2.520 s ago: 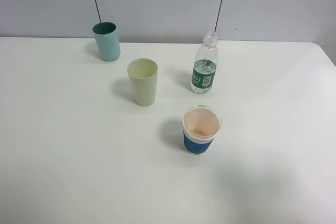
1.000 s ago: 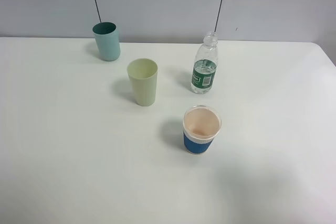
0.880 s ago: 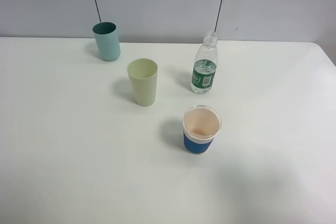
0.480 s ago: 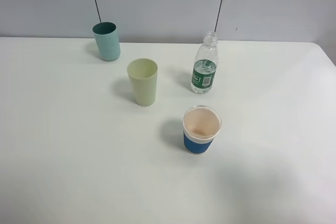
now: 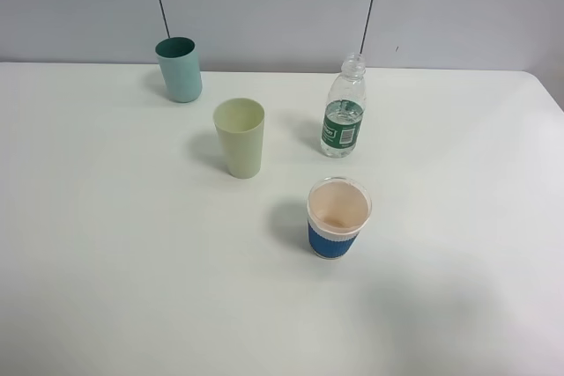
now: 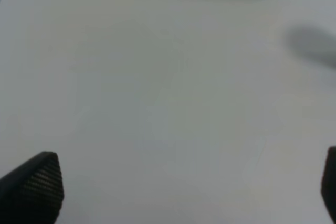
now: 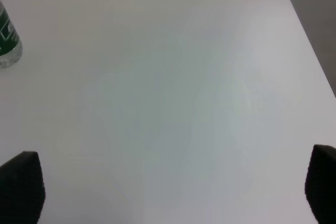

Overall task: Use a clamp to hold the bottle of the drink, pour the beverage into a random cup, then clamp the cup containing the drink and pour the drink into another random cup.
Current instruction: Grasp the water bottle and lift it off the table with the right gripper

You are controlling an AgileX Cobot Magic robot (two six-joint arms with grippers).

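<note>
Obstacles well apart
Teal cylindrical cup (image 5: 179,70), pale yellow-green tapered cup (image 5: 240,138), green-labelled clear bottle (image 5: 344,112), blue-banded translucent cup (image 5: 337,219): passable gaps between.

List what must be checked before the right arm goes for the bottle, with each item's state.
1. Bottle upright, standing by itself on the table: ok.
2. Bottle neck open, no cap seen on it: ok.
3. Right gripper open, nothing between its jaws: ok.
4. Left gripper open and empty, over bare table: ok.
5. Pale yellow-green cup upright, mouth up, apart from the bottle: ok.
6. How much liquid is in the bottle: cannot tell.
</note>
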